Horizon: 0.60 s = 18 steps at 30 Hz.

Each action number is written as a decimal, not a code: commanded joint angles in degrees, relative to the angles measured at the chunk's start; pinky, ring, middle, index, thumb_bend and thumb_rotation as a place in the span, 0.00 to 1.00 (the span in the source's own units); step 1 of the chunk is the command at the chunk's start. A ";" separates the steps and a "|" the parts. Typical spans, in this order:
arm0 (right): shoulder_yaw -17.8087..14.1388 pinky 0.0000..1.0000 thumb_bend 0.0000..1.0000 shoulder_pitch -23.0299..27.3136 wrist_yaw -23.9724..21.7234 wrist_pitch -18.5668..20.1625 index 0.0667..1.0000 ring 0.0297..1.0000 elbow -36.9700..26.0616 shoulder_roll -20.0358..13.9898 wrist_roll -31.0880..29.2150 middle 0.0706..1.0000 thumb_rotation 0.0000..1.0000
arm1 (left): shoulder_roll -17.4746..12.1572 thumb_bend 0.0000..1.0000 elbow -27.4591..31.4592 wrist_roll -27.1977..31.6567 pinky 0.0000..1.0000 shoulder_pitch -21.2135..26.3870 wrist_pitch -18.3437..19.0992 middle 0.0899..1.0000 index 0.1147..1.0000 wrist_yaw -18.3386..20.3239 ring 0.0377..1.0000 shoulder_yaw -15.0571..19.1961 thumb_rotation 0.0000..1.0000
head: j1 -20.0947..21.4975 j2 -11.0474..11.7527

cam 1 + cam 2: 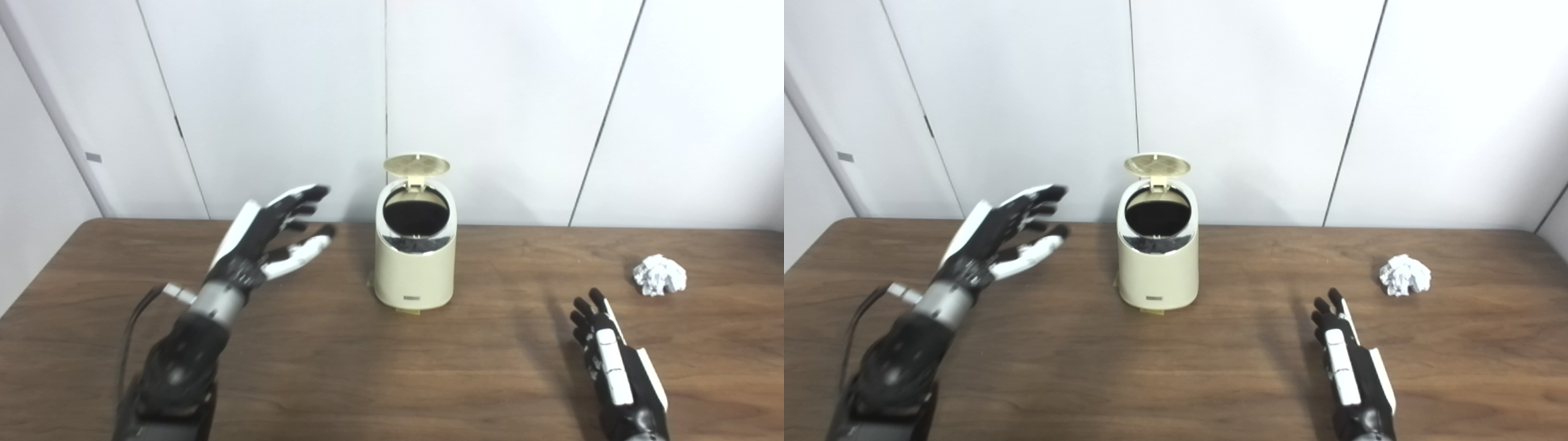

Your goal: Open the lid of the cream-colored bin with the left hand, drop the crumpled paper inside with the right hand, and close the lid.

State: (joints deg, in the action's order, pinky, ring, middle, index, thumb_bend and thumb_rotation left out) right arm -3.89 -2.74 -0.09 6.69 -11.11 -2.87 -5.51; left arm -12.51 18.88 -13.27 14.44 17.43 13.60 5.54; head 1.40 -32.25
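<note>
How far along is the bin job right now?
Done: the lid of the bin stands open. The left hand hovers open beside it. Left: the crumpled paper lies on the table, the right hand empty short of it; then drop, close.

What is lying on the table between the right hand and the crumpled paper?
Nothing: in both eye views only bare wooden table shows between the right hand and the crumpled paper.

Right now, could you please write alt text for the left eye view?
A cream-colored bin stands open, lid up. The left hand hovers open beside it; the right hand rests short of the crumpled paper.
</note>
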 commanded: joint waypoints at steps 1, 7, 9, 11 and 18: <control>-0.59 0.98 0.56 1.71 -0.62 -1.72 0.99 0.96 -1.11 -0.72 -0.64 0.95 0.90 | 1.91 0.36 3.24 3.52 0.81 -1.07 1.31 0.88 0.91 -1.81 0.86 1.36 0.66 | 0.07 -0.04; -1.94 0.99 0.57 3.23 -0.19 -0.79 0.97 0.96 -1.55 -1.12 -1.78 0.95 0.86 | 6.15 0.41 4.20 11.87 0.90 -8.57 1.06 0.90 0.94 -3.59 0.90 3.52 0.77 | 0.86 -0.35; -2.51 0.99 0.58 4.05 0.23 -0.73 0.97 0.96 -1.43 -1.71 -0.97 0.94 0.85 | 7.96 0.42 3.65 14.21 0.90 -11.09 0.35 0.90 0.94 -4.16 0.90 3.50 0.77 | 1.72 -0.54; -2.86 0.97 0.58 4.65 0.51 -0.71 0.96 0.95 -1.23 -2.61 0.15 0.94 0.85 | 8.86 0.43 3.00 14.96 0.90 -12.77 -0.45 0.90 0.94 -4.67 0.90 2.87 0.77 | 2.33 -0.70; -5.95 0.94 0.55 6.27 1.08 0.64 0.98 0.97 -2.57 -5.49 -0.18 0.97 0.70 | 9.42 0.46 -0.43 14.63 0.93 -15.75 -3.70 0.93 0.95 -6.22 0.93 0.56 0.74 | 6.26 -1.17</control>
State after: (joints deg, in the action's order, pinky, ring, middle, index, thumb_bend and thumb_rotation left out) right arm -9.30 1.68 0.81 7.29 -10.42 -7.51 -5.35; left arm -2.68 17.69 1.46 -2.52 16.51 8.23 6.28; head 7.64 -33.40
